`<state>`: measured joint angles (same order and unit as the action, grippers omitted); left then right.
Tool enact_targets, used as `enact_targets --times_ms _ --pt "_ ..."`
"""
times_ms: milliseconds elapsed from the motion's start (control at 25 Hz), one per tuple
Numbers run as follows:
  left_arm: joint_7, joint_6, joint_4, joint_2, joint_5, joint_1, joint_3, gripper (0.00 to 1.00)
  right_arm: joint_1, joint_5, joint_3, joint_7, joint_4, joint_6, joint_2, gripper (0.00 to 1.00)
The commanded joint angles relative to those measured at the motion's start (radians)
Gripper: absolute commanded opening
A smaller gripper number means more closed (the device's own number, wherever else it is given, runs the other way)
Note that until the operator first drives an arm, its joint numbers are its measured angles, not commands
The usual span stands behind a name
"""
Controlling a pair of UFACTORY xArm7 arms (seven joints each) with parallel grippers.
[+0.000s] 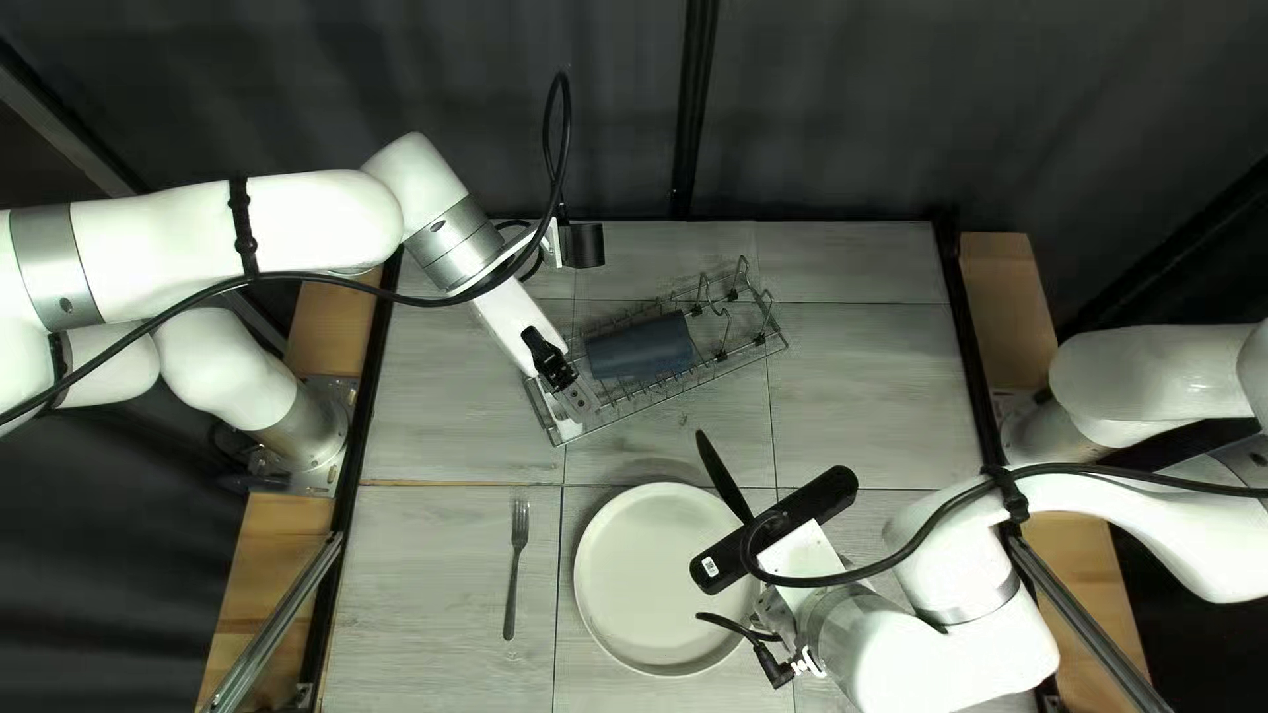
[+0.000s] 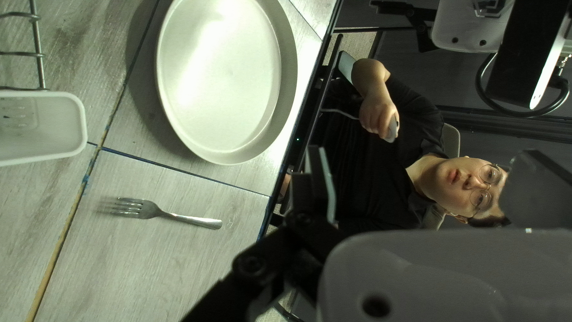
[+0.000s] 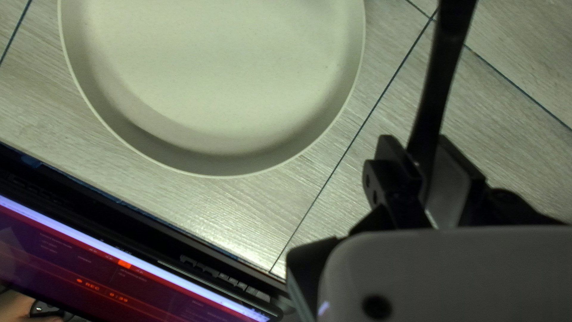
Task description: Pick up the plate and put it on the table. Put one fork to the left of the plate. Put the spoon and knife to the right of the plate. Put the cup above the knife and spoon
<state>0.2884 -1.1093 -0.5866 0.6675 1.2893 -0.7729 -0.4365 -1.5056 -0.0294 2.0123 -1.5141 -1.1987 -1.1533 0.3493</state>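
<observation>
The pale plate [image 1: 647,575] lies on the table with the fork [image 1: 517,555] flat to its left. My left gripper [image 1: 562,383] is over the rack's left end. In the left wrist view, my left gripper [image 2: 426,164] has its fingers wide apart, nothing between them; the plate [image 2: 220,71] and fork [image 2: 190,219] show beyond. Above the plate's right side, my right gripper [image 1: 806,555] is partly hidden by its mount, a black knife [image 1: 720,473] sticking out. The right wrist view has this knife [image 3: 438,77] clamped by my right gripper [image 3: 426,149]. A dark blue cup [image 1: 641,346] lies in the rack.
The wire rack [image 1: 740,354] stands toward the table's far edge. At its left end is a white holder [image 2: 44,128]. A seated person [image 2: 381,161] is beyond the near edge, where a screen [image 3: 119,262] also stands.
</observation>
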Motion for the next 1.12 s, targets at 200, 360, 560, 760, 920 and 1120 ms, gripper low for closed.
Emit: enact_targets --times_ms 200,360,560,760,920,1120 --pt "0.0 0.0 0.0 0.0 0.0 0.0 0.0 1.0 0.224 0.045 -0.084 -0.515 0.174 0.174 -0.118 0.0" --pt "0.0 0.0 0.0 0.0 0.0 0.0 0.0 1.0 0.195 0.095 -0.049 -0.511 0.156 0.171 -0.086 0.0" --pt "0.0 0.0 0.0 0.0 0.0 0.0 0.0 1.0 0.195 0.095 -0.049 -0.511 0.156 0.171 -0.086 0.0" --pt "0.0 0.0 0.0 0.0 0.0 0.0 0.0 1.0 0.082 0.245 0.044 -0.501 0.154 0.238 0.002 0.0" --pt "0.0 0.0 0.0 0.0 0.0 0.0 0.0 1.0 0.071 0.33 0.068 -0.549 0.207 0.319 0.019 0.0" --pt "0.0 0.0 0.0 0.0 0.0 0.0 0.0 1.0 0.014 0.434 0.132 -0.502 0.287 0.452 0.04 0.0"
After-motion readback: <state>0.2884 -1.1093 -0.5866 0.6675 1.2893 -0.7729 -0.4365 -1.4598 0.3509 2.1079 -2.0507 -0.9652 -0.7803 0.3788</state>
